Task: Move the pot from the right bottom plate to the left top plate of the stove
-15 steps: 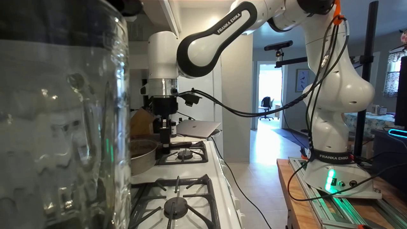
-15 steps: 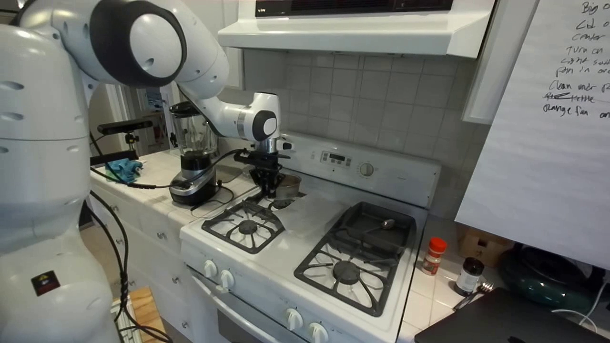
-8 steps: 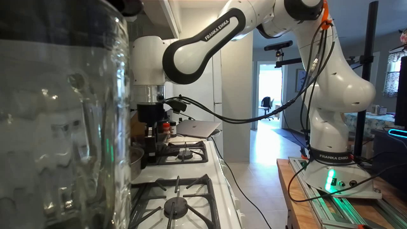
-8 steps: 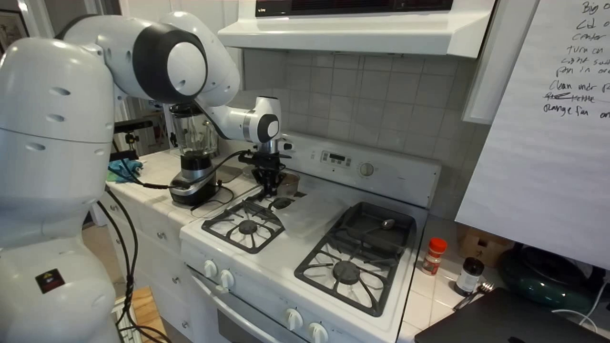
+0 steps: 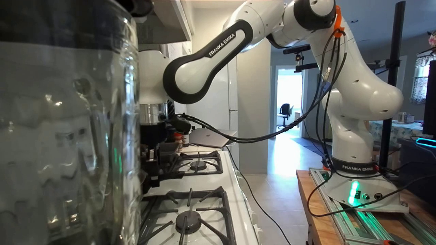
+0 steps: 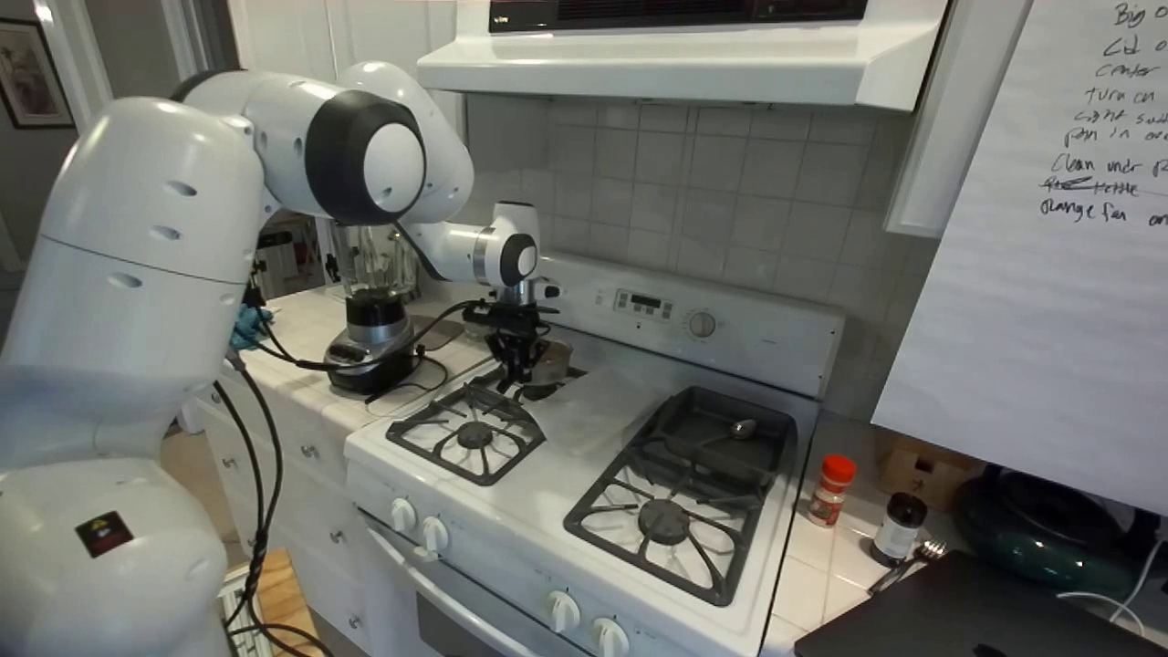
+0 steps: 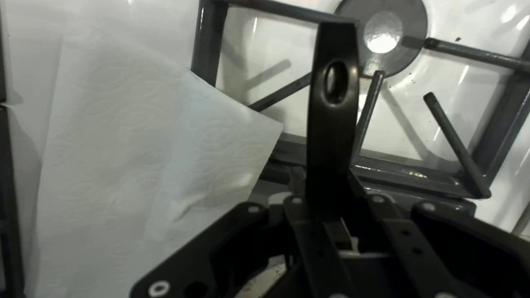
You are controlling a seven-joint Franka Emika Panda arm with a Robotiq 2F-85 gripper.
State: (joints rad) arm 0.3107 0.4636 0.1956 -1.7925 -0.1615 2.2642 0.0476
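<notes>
"Lower now, gripper (image 7: 331, 194) and pot (image 6: 553, 365) both, and farther out from the robot's base (image 5: 378, 189) than half a second ago."

"And the gripper, how does it stand?"

"Narrow, pinched on the pot's handle (image 7: 333, 136), whose free end, with its hole, sticks out toward the front of the stove (image 6: 552, 502)."

"Where's the pot, then?"

"Close beside the gripper, over the left rear burner (image 6: 542, 392). Whether it touches metal there, I can't tell; in an exterior view the glass jar (image 5: 68, 136) hides most of it."

"What lies further off?"

"White paper (image 7: 124, 157) on the stove, one corner overlapping the front left grate (image 7: 405, 170). At the right rear, a dark pan (image 6: 698, 411) bears a spoon (image 6: 744, 429). Past that, on the counter (image 6: 808, 575), a red-capped shaker (image 6: 829, 493) and a dark-lidded bottle (image 6: 899, 531) stand near each other, a fork (image 6: 912, 564) just beside the bottle."
</notes>
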